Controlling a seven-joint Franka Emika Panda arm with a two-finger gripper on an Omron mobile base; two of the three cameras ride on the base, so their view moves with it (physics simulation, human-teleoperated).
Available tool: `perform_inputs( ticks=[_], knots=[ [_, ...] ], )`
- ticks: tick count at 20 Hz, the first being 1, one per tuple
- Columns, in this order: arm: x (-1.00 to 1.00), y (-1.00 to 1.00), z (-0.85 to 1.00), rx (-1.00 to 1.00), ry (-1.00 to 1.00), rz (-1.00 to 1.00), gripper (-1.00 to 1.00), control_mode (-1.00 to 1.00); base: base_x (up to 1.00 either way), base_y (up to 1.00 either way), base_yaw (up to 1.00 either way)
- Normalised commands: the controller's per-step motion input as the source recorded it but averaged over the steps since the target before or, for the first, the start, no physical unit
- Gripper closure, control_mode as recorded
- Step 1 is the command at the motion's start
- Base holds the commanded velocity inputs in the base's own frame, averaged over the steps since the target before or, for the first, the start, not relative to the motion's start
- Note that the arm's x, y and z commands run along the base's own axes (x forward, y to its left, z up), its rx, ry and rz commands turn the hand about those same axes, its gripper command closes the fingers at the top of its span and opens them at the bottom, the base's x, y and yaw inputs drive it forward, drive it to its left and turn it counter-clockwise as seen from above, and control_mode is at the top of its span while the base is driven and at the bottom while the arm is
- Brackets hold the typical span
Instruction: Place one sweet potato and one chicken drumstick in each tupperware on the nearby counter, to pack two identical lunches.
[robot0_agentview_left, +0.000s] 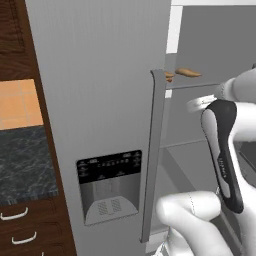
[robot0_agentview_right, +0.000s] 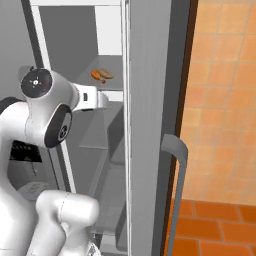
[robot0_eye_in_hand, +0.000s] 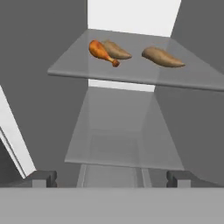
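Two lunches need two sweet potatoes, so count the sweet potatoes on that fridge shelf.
2. One sweet potato lies just behind the chicken drumstick on the glass shelf; the other sweet potato lies apart to the right in the hand view. More may be hidden elsewhere.

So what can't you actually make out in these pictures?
- Gripper: hand view, just two finger tips, cut off by the bottom.
- Sweet potato behind the drumstick: partly covered by it.
- Sweet potato: left base view, partly hidden by the fridge door handle.
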Motion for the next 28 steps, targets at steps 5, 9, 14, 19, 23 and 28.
perform_inputs(
  ticks=[5,9,14,19,23,28],
  knots=[
    [0.22,0.00,0.65,-0.01,0.02,0.07,-1.00,-1.00,0.00,0.00,0.00],
    [0.52,0.02,0.02,0.00,0.00,0.04,-1.00,-1.00,0.00,0.00,0.00],
    [0.66,0.00,0.00,0.06,0.00,0.13,-1.00,-1.00,0.00,0.00,0.00],
    [0.60,0.06,-0.02,0.00,0.13,0.07,-1.00,-1.00,0.00,0.00,0.00],
    [0.54,0.19,-0.27,0.00,0.00,0.05,-1.00,-1.00,0.00,0.00,0.00],
    [0.43,0.09,-0.34,0.00,0.00,0.02,-1.00,-1.00,0.00,0.00,0.00]
  ],
)
